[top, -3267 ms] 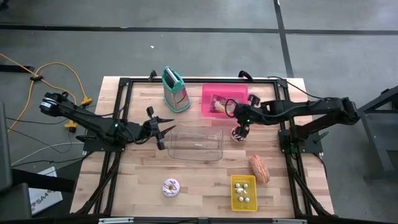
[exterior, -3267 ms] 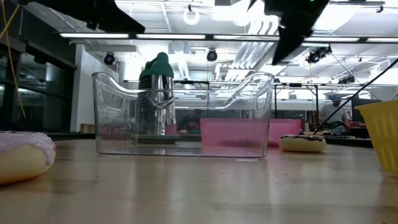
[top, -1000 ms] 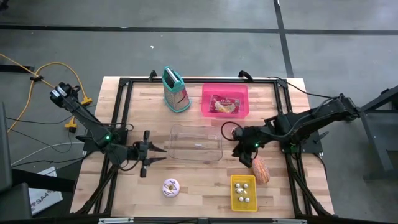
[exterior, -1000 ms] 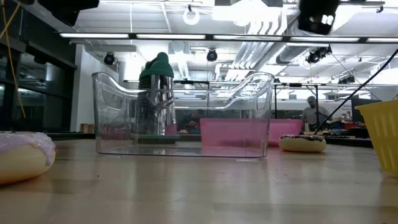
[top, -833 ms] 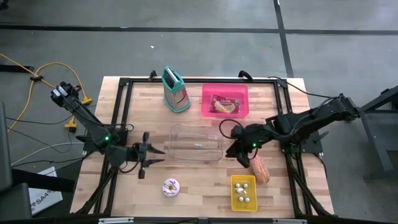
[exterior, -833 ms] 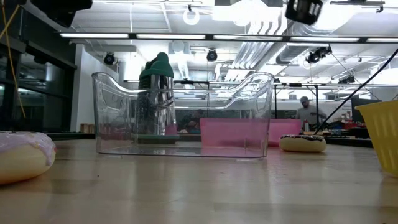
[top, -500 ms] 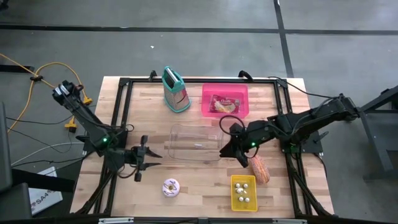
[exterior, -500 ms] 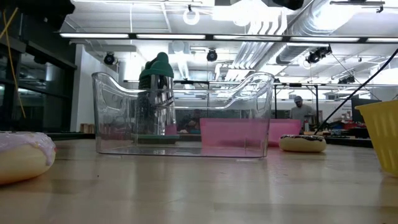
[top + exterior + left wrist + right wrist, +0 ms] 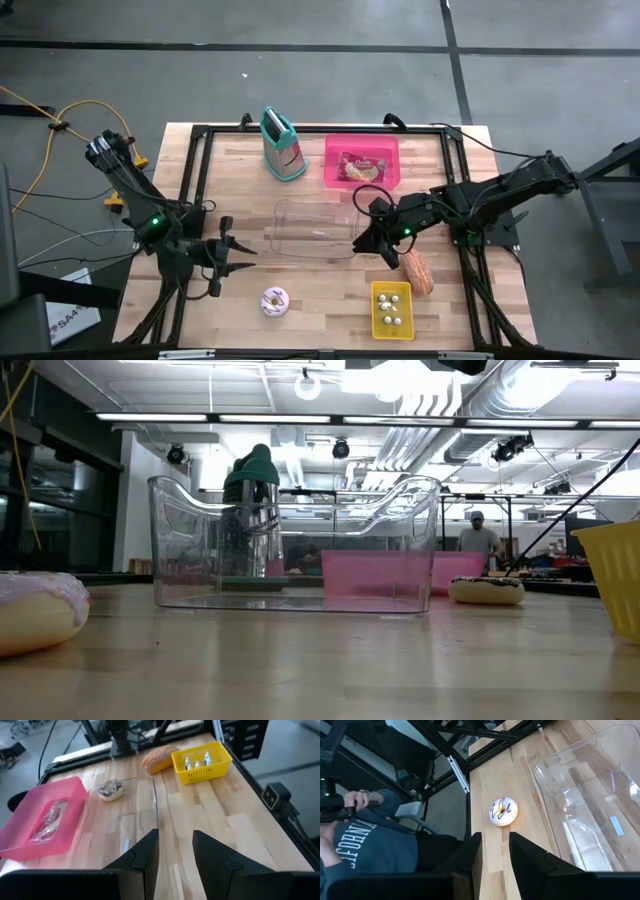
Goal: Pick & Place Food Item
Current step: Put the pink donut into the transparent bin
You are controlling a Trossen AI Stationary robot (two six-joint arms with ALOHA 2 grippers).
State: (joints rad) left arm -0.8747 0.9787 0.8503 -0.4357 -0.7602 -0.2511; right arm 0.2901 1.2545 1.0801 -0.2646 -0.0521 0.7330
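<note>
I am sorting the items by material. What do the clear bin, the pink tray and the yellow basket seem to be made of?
The clear bin looks like glossy transparent plastic: the grater and the pink tray show through its walls. The pink tray seems smooth opaque plastic with an even color. The yellow basket seems to be molded plastic, because its walls are slotted.

A matt, pale wooden table [image 9: 320, 300] carries a glossy clear plastic tub [image 9: 315, 229], a pink plastic tray [image 9: 332, 168], a yellow plastic basket [image 9: 391, 308], a shiny metal grater [image 9: 284, 152] and a rough-crusted bread roll [image 9: 417, 272].
</note>
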